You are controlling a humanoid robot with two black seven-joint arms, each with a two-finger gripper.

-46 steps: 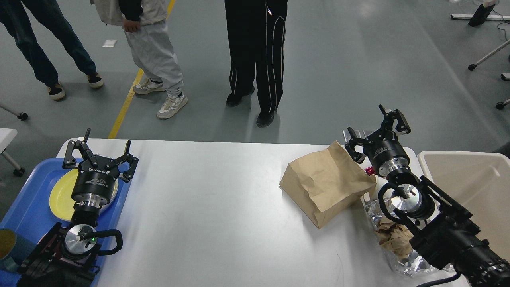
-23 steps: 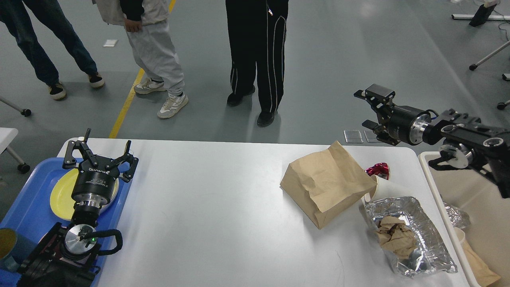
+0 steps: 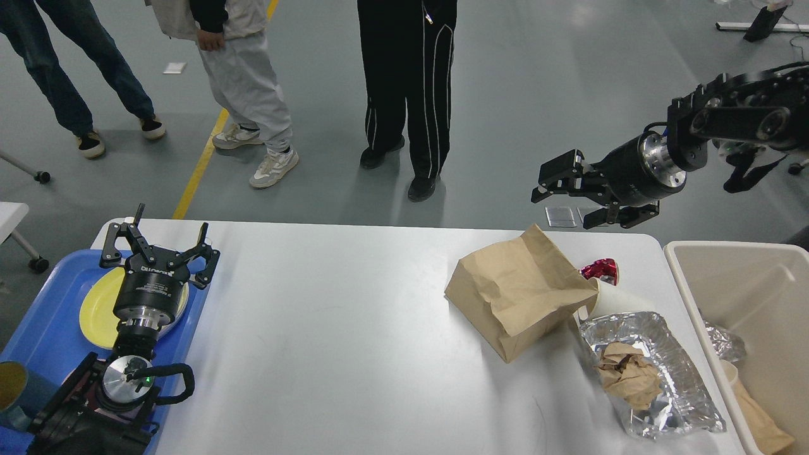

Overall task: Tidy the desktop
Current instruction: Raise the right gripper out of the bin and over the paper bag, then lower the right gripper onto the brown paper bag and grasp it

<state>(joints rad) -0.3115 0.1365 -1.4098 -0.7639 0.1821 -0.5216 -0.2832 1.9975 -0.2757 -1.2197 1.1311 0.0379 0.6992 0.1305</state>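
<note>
Now, head view only: the right gripper (image 3: pixel 569 199) is hanging high beyond the far edge of the worktop (image 3: pixel 341 341), jaws spread wide and holding nothing. Half a second ago it was further right and pointing left at a similar height; a second ago it was already high over the rubbish at the right end. So it is lifting clear and swinging back, apparently after a drop into the beige bin (image 3: pixel 695 297), where foil and a cup are lying at the bottom.

The left gripper (image 3: pixel 159 249) is sitting over the yellow plate (image 3: pixel 95 309) in the blue tray (image 3: pixel 44 328), fingers wide, empty, unmoved across all three frames.

The worktop is filling the middle of the view, bare in the centre. Still lying at its right end: a brown paper bag (image 3: pixel 515 291), a white paper cup (image 3: pixel 610 300) with a red wrapper (image 3: pixel 600 270) just beside it, and a foil tray (image 3: pixel 689 379) holding crumpled brown paper (image 3: pixel 626 376).

Judgement: tidying is partway; the right arm is probably heading for the bag or cup next.
</note>
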